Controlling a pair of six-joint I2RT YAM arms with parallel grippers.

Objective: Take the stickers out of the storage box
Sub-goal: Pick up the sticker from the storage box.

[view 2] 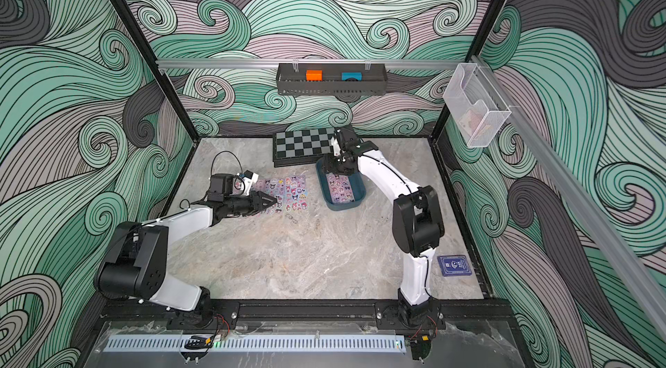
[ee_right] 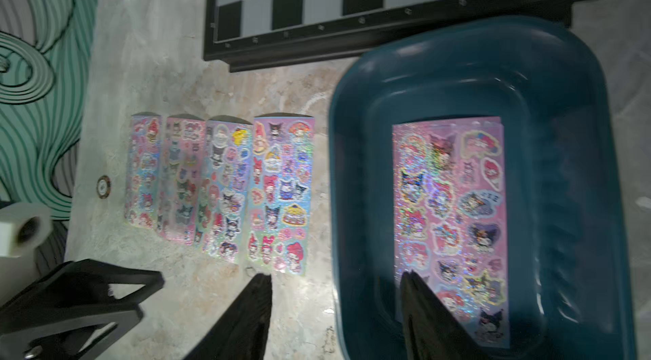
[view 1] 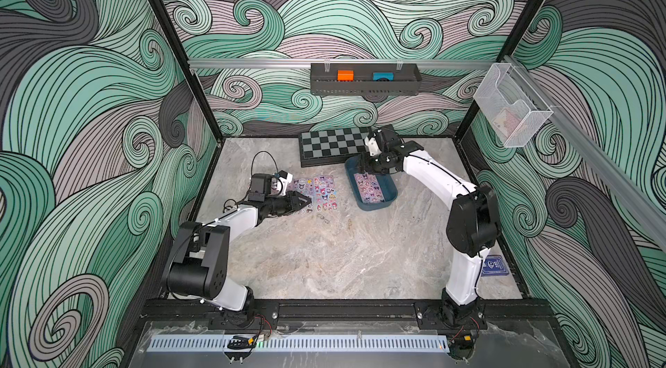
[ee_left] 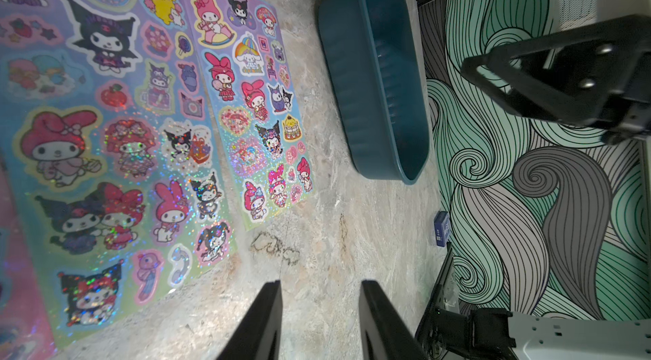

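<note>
Nearest, perforated grey strip [view 1: 299, 342] along the front edge, ridged and metallic. Beyond it, marbled bench [view 1: 342, 258], hard and matt, a fair surface for laying thin things flat. Further back, chessboard [view 1: 333, 144], rigid and black-framed, just behind the storage box [view 1: 374, 208]. Shallow teal plastic, rounded corners, ribbed inner wall; set at an angle on the bench, with at least one of the stickers [ee_right: 451, 213] flat on its floor. Four more stickers [view 1: 317, 191] side by side on the bench, glossy, holographic, paper-thin, seemingly parked clear of the box. Right hand [ee_right: 334, 273] wide and empty, astride the box wall facing that row, probably lining up on the last sticker. Left hand [ee_left: 320, 287] half spread, empty, low just beside the row.
</note>
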